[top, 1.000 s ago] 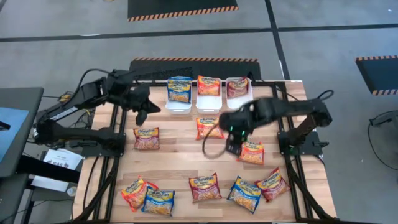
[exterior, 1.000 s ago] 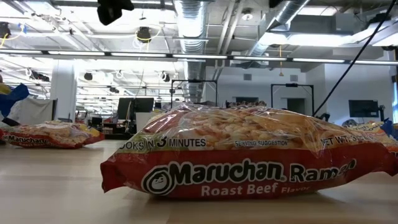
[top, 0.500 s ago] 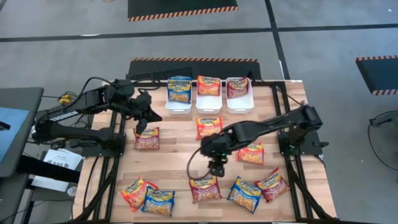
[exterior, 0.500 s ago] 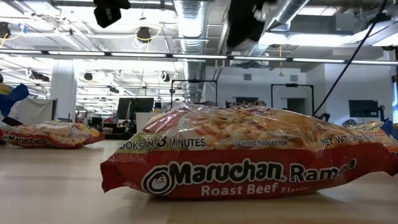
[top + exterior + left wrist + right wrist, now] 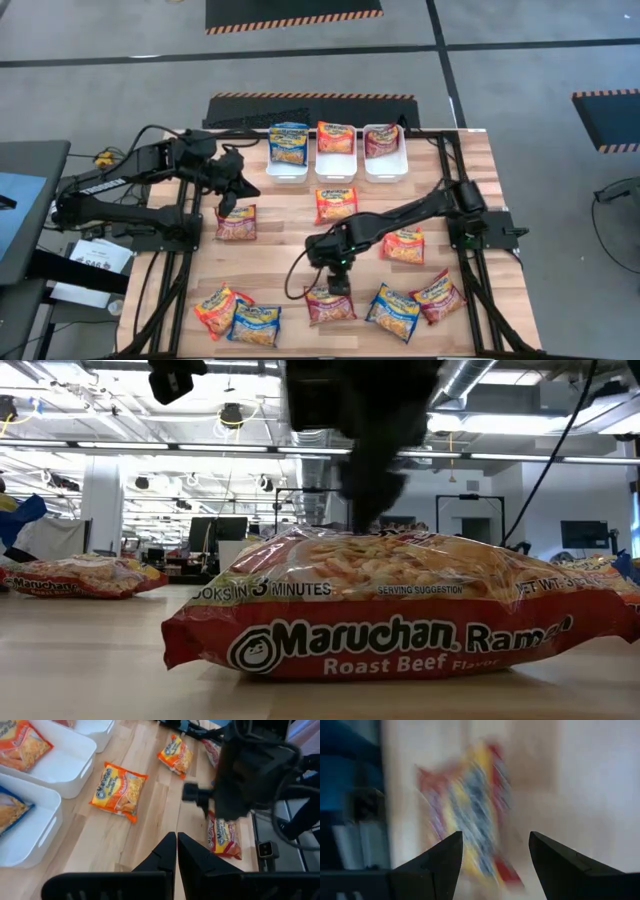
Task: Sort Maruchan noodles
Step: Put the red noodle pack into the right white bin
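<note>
High view showed our right end effector open above the dark red packet; we judged straddling its middle best before closing.

right gripper swung down over dark red packet

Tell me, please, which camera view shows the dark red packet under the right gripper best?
The low view: the dark red packet fills the picture, its Roast Beef label readable, with the right gripper just above. The high view shows it small, partly covered by the open gripper. The right wrist view blurs it; the left wrist view shows it partly covered.
</note>
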`<move>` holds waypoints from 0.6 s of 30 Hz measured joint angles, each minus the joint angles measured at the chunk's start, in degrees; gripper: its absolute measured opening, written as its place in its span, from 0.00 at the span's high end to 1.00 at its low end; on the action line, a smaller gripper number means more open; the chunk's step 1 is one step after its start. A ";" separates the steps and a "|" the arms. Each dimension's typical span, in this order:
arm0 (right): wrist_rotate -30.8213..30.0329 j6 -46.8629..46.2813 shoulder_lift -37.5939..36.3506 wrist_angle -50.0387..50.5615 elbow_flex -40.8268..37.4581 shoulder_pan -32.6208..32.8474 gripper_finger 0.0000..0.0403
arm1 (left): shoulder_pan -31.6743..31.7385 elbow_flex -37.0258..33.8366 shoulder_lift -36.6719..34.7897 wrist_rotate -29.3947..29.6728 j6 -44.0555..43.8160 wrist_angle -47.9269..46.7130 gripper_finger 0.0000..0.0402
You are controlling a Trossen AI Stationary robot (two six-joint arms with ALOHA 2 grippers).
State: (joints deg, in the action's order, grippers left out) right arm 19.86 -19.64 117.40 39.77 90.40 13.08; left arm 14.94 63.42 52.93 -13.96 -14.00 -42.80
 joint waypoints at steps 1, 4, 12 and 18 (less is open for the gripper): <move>0.74 -0.03 0.48 -1.10 -0.12 0.01 0.37 | -0.01 0.00 0.00 0.39 0.00 -0.30 1.00; 3.55 -0.65 1.46 -0.49 -0.33 0.06 0.37 | 0.00 0.00 0.00 1.31 -0.01 -0.33 1.00; 4.91 -3.05 5.28 -1.21 -0.23 1.07 0.37 | -0.02 0.04 0.02 1.29 0.66 -1.42 1.00; 6.21 -5.58 7.14 -2.92 0.05 1.37 0.40 | -0.02 0.04 0.31 1.31 0.90 -2.06 1.00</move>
State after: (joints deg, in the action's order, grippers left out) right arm 26.07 -25.22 124.54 36.85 90.45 14.45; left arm 14.92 63.46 53.23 -12.64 -13.10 -44.86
